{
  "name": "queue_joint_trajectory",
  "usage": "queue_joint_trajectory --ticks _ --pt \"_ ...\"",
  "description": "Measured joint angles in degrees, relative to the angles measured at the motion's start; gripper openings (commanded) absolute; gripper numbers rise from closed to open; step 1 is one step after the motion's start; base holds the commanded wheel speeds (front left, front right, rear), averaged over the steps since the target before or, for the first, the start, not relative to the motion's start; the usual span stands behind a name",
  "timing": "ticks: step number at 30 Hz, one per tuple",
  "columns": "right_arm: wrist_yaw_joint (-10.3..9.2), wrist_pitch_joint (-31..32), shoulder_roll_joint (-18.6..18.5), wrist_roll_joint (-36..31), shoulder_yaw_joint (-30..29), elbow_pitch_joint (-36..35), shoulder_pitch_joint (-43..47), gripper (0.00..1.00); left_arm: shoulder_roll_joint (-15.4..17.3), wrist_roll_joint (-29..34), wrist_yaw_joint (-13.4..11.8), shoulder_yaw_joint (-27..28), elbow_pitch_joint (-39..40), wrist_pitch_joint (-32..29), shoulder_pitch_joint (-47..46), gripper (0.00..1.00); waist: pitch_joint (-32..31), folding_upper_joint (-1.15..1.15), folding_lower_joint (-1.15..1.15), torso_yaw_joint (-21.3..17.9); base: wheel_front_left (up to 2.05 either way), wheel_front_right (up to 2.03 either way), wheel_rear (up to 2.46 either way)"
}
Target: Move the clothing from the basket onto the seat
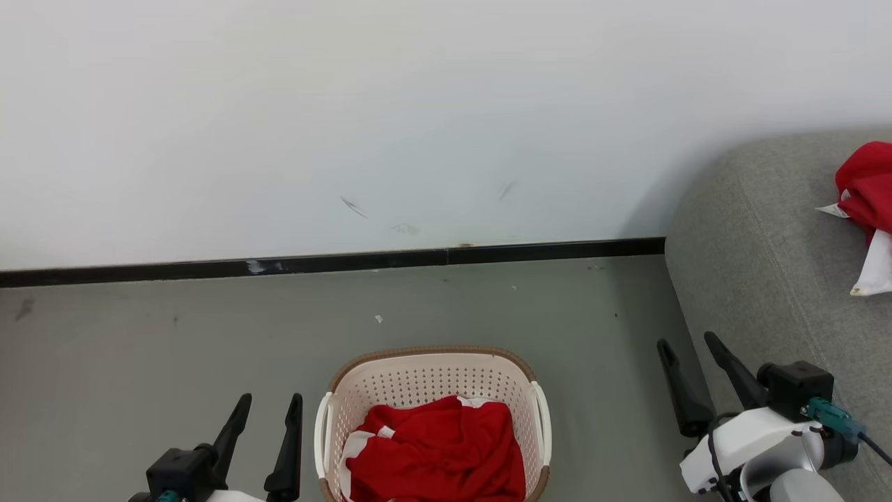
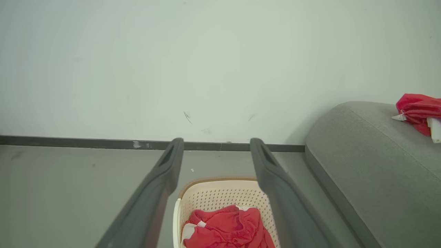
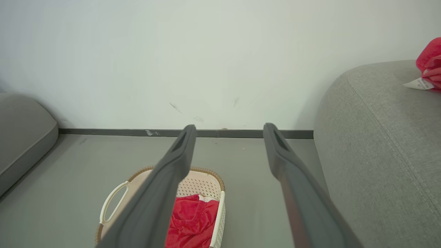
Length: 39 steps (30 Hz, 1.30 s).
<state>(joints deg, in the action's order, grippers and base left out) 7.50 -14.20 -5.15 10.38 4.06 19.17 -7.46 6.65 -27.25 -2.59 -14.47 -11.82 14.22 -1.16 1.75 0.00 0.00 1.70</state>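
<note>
**Head view:** a crumpled red soft-fabric jersey with white sleeves (image 1: 439, 446) lies inside the oval cream perforated plastic basket (image 1: 432, 354) on the grey floor (image 1: 139, 362). The left fingers (image 1: 233, 422) and right fingers (image 1: 683, 390) are spread wide and empty. The large grey fabric sofa (image 1: 752, 265) on the right bears a second red-and-white garment (image 1: 867, 185).

**Left wrist view:** the basket and jersey show between the wide fingers.

**Right wrist view:** the fingers are wide, with the basket at lower left.

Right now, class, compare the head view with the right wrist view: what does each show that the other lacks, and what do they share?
Head view's own: the left gripper, open, left of the basket. Right wrist view's own: a second grey cushion at its left edge. Shared: the open right gripper, the basket holding the red clothing, the grey seat with another red garment on it.
</note>
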Motion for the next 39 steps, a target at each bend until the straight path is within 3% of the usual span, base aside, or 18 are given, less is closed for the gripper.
queue_joint_trajectory --ticks 20,39 --pt "0.00 0.0 1.8 -2.8 -2.2 -2.6 6.9 1.00 -0.3 0.0 1.8 -0.1 -0.9 0.0 3.1 1.00 -5.2 0.00 -0.01 0.5 0.00 0.00 0.00" --pt "0.00 0.0 2.5 -4.0 -2.5 -6.0 9.7 1.00 0.2 1.4 2.3 -1.9 -0.8 -0.1 3.7 1.00 -3.1 0.00 0.00 -1.6 0.00 0.00 0.00"
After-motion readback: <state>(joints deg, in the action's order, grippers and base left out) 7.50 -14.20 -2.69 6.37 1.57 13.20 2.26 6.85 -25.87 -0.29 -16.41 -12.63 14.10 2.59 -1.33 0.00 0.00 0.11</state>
